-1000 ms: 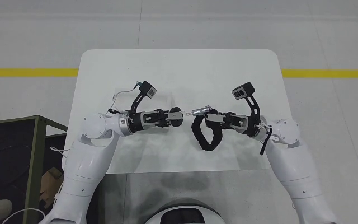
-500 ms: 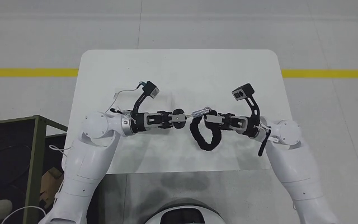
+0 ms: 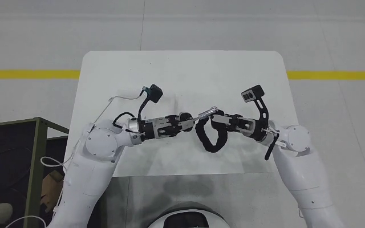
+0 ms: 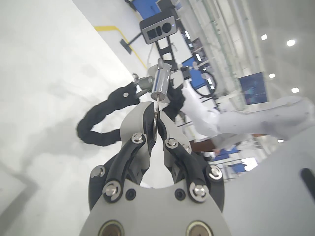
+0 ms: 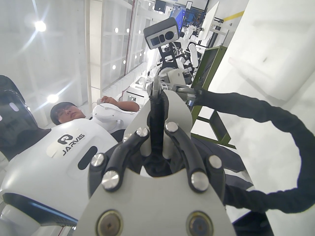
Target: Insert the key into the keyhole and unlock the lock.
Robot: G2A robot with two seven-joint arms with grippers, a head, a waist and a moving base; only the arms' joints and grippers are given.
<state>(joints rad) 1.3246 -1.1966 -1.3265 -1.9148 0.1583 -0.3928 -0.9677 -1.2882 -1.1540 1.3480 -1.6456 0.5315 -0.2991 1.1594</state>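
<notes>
One key, blade tip in the keyhole, above the worktop's middle.
Left tool was clamped on the key's bow. The lock, a silver barrel with a black sleeved loop, was held by the right tool, pinched shut on the sleeve. Likely risk: a turn off the barrel's axis could bind or bend the blade, or twist the lock in that soft grip.

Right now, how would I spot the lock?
Look above the middle of the white table, between the left gripper and right gripper. There is the lock: a short shiny metal cylinder with the key at its end. Only it gleams; the chain loop attached is sleeved in black.
</notes>
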